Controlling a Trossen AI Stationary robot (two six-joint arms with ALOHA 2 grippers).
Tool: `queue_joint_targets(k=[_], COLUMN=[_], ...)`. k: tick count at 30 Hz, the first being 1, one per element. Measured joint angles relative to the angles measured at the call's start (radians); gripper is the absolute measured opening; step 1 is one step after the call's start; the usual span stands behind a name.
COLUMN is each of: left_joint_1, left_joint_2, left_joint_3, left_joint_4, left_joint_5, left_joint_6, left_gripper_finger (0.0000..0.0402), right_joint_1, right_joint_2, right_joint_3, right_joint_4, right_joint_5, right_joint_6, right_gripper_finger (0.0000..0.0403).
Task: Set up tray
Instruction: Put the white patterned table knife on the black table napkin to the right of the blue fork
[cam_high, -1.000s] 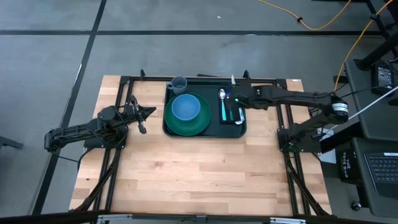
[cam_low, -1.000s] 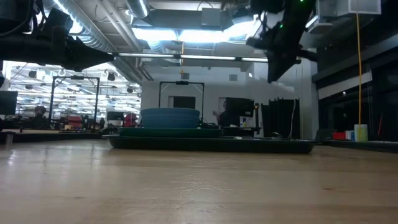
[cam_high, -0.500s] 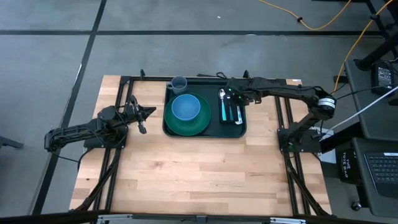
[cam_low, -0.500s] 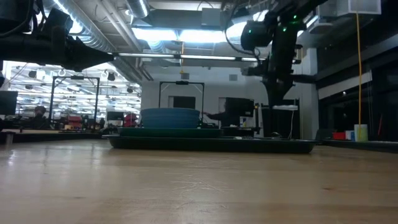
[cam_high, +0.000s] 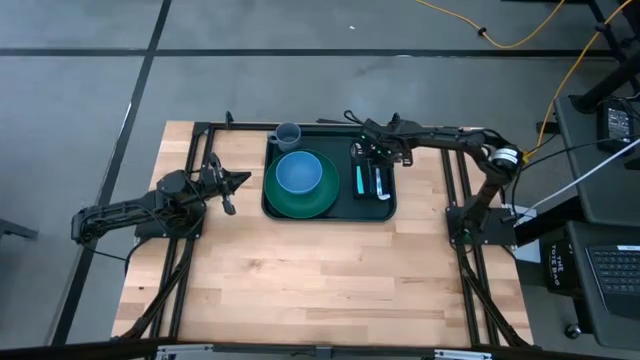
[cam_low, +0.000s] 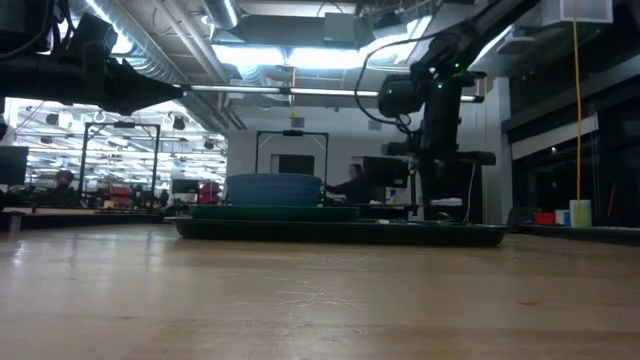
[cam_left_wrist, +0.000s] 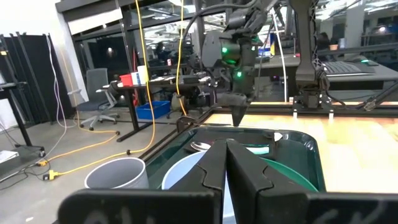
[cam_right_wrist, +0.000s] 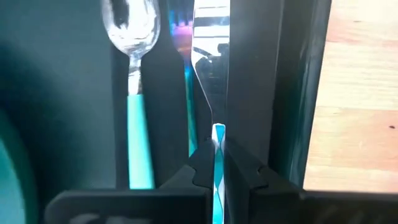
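Change: since the earlier frames the right arm has been drawn back over the cutlery side of the tray, and its tool has been lowered toward the black mat; the left arm is unchanged.
Desk (cam_high: 300, 270): a light wooden top, seen from above, with both arms mounted at its sides.
Tray (cam_high: 330, 214): dark green, rectangular, placed at the far middle of the desk; the plate, bowl, cup and cutlery are carried on it.
Plate (cam_high: 300, 202): round, green, set on the tray's left half.
Bowl (cam_high: 298, 173): blue, seated on the plate.
Cup (cam_high: 288, 134): grey, stood at the tray's far left corner.
Black mat (cam_right_wrist: 171, 93): laid on the tray's right half, under the cutlery.
Spoon (cam_right_wrist: 134, 74): teal-handled, laid on the mat.
Knife (cam_right_wrist: 211, 56): teal-handled, held by the right tool.
Right tool (cam_right_wrist: 218, 163): clenched on the knife's handle, directly above the mat.
Left tool (cam_high: 240, 180): clenched on nothing, held just left of the tray.
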Motion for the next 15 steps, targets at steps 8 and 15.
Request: queue_joint_targets(k=[8, 15], left_joint_1=[0.000, 0.000], left_joint_2=[0.000, 0.000], left_joint_3=[0.000, 0.000], left_joint_4=[0.000, 0.000], left_joint_5=[0.000, 0.000], left_joint_6=[0.000, 0.000], left_gripper_finger=[0.0008, 0.0004], right_joint_1=[-0.009, -0.011], right_joint_2=[0.029, 0.059], right_joint_3=[0.000, -0.001], right_joint_4=[0.000, 0.003], right_joint_5=[0.006, 0.008], right_joint_6=[-0.002, 0.001], right_gripper_finger=[0.0017, 0.0018])
